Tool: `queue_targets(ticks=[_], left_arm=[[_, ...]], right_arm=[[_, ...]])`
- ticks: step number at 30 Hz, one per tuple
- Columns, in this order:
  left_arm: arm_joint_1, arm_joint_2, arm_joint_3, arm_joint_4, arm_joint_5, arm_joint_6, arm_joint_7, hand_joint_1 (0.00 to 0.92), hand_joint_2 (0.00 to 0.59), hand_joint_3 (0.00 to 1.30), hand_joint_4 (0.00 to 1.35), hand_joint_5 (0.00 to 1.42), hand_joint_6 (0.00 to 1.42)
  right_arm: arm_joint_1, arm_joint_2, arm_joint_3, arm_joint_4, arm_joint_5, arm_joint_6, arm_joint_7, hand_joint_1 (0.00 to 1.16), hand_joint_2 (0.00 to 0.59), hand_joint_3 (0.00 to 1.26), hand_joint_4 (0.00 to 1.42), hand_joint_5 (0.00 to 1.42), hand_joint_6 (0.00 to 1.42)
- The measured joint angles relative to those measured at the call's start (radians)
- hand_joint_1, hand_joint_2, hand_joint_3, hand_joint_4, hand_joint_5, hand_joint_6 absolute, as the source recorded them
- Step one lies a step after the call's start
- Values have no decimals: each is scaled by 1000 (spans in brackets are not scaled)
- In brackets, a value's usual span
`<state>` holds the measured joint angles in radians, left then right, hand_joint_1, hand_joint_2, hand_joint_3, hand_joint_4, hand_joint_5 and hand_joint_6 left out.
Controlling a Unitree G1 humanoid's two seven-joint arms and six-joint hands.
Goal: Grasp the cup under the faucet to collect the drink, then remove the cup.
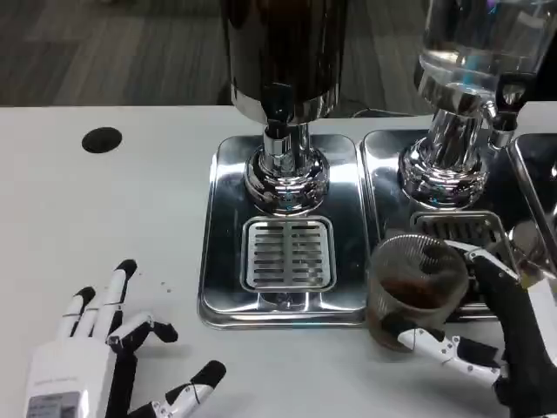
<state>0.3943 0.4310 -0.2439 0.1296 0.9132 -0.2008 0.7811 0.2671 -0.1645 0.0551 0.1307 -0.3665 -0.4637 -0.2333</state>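
At the lower right of the frame the right hand (509, 348) wraps a clear ribbed cup (414, 289), a white and black thumb passing under the cup's near side and dark fingers reaching up behind its right wall, so the cup is held between them. The cup stands upright with a small amount of brown drink at its bottom, and it is moving in the hand at the front left corner of the right drip tray (383, 187), its base over the white table in front of the trays. Just behind the cup lies the slotted grate (461, 228) of the right tray, and above that rises the chrome foot of the clear dispenser (474, 52) in the upper right, with its small black faucet (503, 113) hanging well above and to the right of the cup. To the left of the cup is the left drip tray (228, 287) with its own slotted grate (288, 253), under the dark dispenser (283, 52) at top centre. At the lower left of the frame the left hand (104, 357) rests low over the white table (104, 226), fingers spread apart and holding nothing, well apart from the trays. A black round mark (102, 139) lies on the table in the upper left.
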Motion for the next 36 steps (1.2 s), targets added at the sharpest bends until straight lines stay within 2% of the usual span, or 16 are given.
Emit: queue_targets(ticks=[4, 10, 18, 21, 23, 27, 36], left_arm=[[1, 0, -1, -4, 2, 6, -7, 0, 131, 637, 18, 173, 112], [10, 0, -2, -11, 4, 14, -14, 0, 131, 637, 17, 176, 112], [21, 3, -2, -17, 4, 16, -15, 0, 131, 635, 17, 176, 112], [21, 3, -3, -18, 6, 21, -15, 0, 141, 632, 17, 177, 112], [21, 3, -3, -18, 7, 25, -15, 0, 141, 632, 17, 177, 112], [21, 3, -7, -18, 6, 25, -15, 0, 142, 634, 19, 177, 112], [20, 3, -12, -18, 25, 33, -15, 0, 145, 643, 26, 177, 112]], right_arm=[[15, 10, 10, 40, -22, -23, -36, 853, 207, 813, 882, 735, 546], [22, 7, 46, 72, -118, -50, -87, 853, 207, 813, 882, 735, 547], [15, 5, 51, 129, -123, -91, -122, 845, 204, 787, 867, 735, 551], [15, 3, 53, 138, -151, -102, -154, 840, 197, 758, 844, 721, 567], [15, 1, 55, 144, -159, -110, -168, 832, 193, 713, 804, 690, 560], [15, -7, 61, 155, -161, -123, -181, 798, 174, 515, 622, 569, 506], [7, -34, 76, 193, -124, -170, -161, 708, 167, 277, 423, 432, 433]])
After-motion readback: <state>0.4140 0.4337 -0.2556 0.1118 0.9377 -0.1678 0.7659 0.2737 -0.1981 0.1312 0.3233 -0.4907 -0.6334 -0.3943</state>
